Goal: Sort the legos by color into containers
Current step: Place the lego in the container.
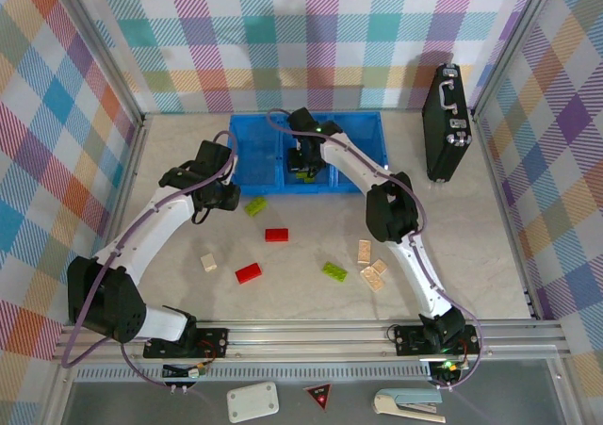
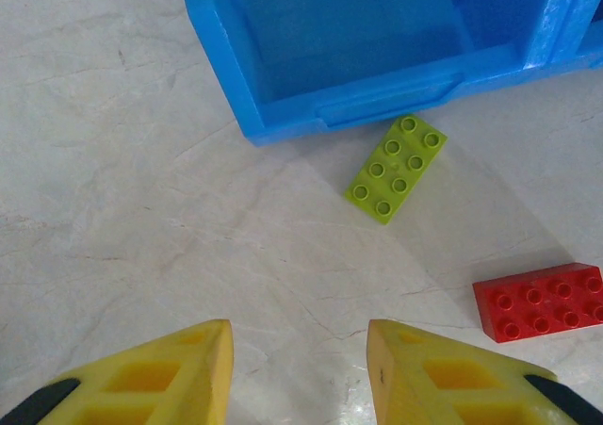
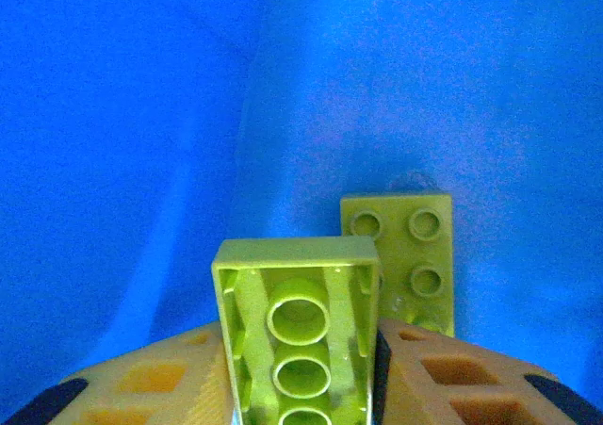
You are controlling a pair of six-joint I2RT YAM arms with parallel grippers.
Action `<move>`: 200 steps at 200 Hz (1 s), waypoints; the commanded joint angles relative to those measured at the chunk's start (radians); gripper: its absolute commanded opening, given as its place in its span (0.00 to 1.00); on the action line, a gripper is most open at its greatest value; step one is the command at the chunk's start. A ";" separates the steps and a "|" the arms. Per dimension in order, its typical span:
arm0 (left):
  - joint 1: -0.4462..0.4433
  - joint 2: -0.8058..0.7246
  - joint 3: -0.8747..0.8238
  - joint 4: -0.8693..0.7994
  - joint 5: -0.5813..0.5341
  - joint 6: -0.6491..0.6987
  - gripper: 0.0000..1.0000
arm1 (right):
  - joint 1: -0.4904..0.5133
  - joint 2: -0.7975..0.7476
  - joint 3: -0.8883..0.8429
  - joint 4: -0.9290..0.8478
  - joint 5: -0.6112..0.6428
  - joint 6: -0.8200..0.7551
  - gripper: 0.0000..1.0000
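Our right hand [image 3: 300, 350] grips a lime lego [image 3: 300, 298] over the bin's middle compartment [image 3: 141, 114], which we should release gently beside its twin [image 3: 400, 255]; our left hand [image 2: 300, 350] hovers narrowly parted, empty.

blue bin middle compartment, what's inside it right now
One lime lego lies flat on its floor, studs up. A second lime lego, hollow side showing, sits between the right tool's fingers. From overhead, the right arm hides the rest of the floor.

We count four green bricks [image 1: 254, 206], two red bricks [image 1: 276, 235], four beige bricks [image 1: 208, 262], one blue three-compartment bin [image 1: 252, 152], one black case [image 1: 445, 123].
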 commanded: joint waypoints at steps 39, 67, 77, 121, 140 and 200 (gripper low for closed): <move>0.012 0.012 0.001 0.011 0.007 0.000 0.42 | 0.005 -0.007 0.030 0.019 -0.060 0.015 0.46; 0.011 0.012 0.005 0.010 0.008 0.001 0.42 | 0.008 -0.043 0.012 0.011 -0.056 0.011 0.46; 0.012 0.012 0.004 0.009 0.008 0.001 0.42 | 0.007 -0.060 -0.002 0.009 -0.057 0.010 0.46; 0.012 0.020 0.005 0.005 0.015 0.002 0.42 | 0.014 -0.136 -0.064 -0.002 -0.052 -0.002 0.46; 0.012 0.028 0.009 -0.001 0.027 0.001 0.42 | 0.022 -0.174 -0.102 -0.008 -0.045 -0.010 0.46; 0.012 0.045 0.008 -0.005 0.036 0.005 0.42 | 0.048 -0.321 -0.275 0.002 -0.034 -0.005 0.46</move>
